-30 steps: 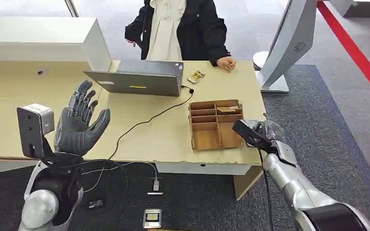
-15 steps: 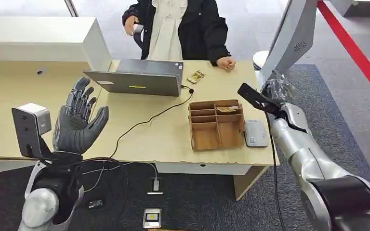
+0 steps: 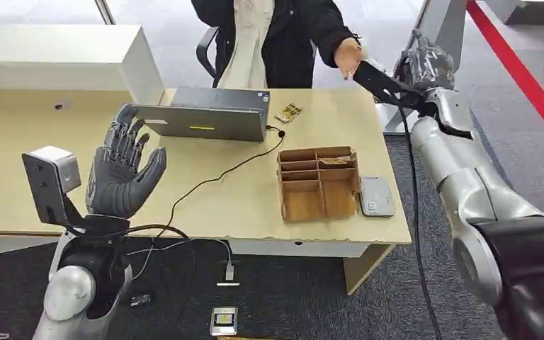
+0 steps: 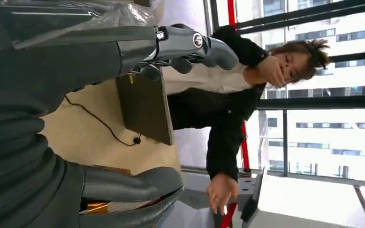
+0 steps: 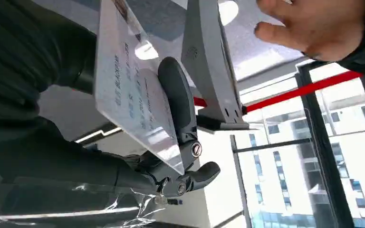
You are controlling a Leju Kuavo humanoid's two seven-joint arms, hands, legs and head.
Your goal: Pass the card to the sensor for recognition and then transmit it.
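Observation:
My right hand point(image 3: 425, 67) is raised high beyond the desk's far right corner. In the right wrist view it pinches a pale printed card point(image 5: 133, 95) against its thumb point(image 5: 173, 95). A person's hand point(image 3: 349, 55) reaches toward it and hovers just apart from the card, and it shows close by as the person's hand point(image 5: 318, 28). The grey card sensor point(image 3: 375, 196) lies flat on the desk, right of the wooden organiser point(image 3: 317, 183), far below my right hand. My left hand point(image 3: 122, 173) is held up over the desk's left part, fingers spread, holding nothing.
A person in a dark jacket point(image 3: 276, 35) sits behind the desk. A laptop point(image 3: 205, 117) sits at the back centre with a black cable point(image 3: 212, 180) trailing forward. Small cards point(image 3: 288, 112) lie beside it. A monitor stand point(image 3: 443, 21) rises behind my right hand.
My right arm has risen from beside the sensor at the desk's front right, up and away toward the person. The person's hand left the desk and reached toward the card. My left hand barely shifted.

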